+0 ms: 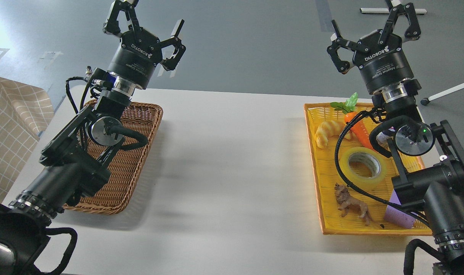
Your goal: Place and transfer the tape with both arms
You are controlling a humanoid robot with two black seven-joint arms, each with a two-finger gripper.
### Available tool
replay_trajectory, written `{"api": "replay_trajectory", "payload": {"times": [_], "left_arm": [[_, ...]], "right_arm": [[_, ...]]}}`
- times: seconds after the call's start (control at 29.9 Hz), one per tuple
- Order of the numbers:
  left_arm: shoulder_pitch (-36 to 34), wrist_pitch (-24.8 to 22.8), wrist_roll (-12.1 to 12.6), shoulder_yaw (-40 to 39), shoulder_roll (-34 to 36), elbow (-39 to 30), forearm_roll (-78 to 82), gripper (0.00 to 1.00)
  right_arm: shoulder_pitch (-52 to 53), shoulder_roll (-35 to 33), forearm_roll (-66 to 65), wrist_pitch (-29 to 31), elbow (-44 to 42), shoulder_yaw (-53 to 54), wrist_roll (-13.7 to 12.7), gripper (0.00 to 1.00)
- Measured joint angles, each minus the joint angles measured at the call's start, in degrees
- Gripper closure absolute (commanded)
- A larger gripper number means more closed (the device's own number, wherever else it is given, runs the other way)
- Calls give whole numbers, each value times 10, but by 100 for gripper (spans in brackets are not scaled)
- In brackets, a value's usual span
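The roll of translucent yellow tape (363, 165) with a grey-white core lies flat in the yellow tray (319, 198) at the right, partly crossed by my right arm's black cable. My right gripper (373, 28) is raised high above the tray's far end, fingers spread open and empty. My left gripper (146, 25) is raised above the far end of the brown wicker basket (129, 168) at the left, also open and empty. Both grippers are well apart from the tape.
The yellow tray also holds a toy carrot (358, 128), a croissant (328, 131), a lion figure (352, 204) and a purple foam cube (398, 215). A checked cloth (10, 130) lies at the left edge. White table (232, 172) spans between basket and tray.
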Motion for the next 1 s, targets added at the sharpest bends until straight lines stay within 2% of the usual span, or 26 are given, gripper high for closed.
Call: {"api": "replay_trajectory", "payload": {"times": [0.63,0.8,1.0], "left_arm": [[1,0,1,1,1,0,-1,2],[0,0,1,1,0,0,0,2],[0,0,0,2,-1,0,0,2]], "right_arm": [[-3,-19,-2,-6,-1,-17,-1,0],[-1,-81,-10,-8,-1,-88,-2,0],[19,-188,-20,-8,19,-196,-3,0]]}}
